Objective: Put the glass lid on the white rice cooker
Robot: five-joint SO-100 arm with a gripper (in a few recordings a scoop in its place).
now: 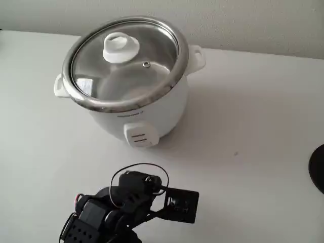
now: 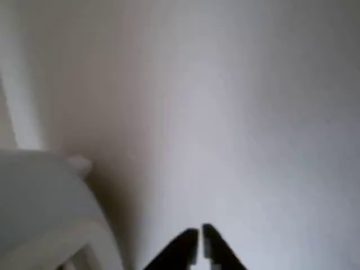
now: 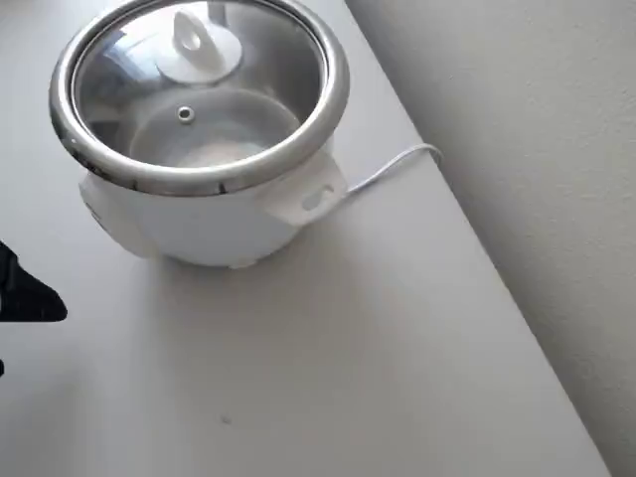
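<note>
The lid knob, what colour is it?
White; the knob on the lid shows best in the fixed view.

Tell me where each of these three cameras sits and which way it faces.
Fixed view: high in front, looking down at the white rice cooker with the glass lid on it; a bit of the black arm at the left edge.
Wrist view: on the arm, facing the table; the gripper shut.
Overhead view: above, looking down.
Fixed and overhead share cooker and lid.

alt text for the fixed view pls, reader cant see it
A white rice cooker sits on a white table with its glass lid on top, white knob at the centre. Part of the black robot arm is at the left edge, apart from the cooker.
</note>
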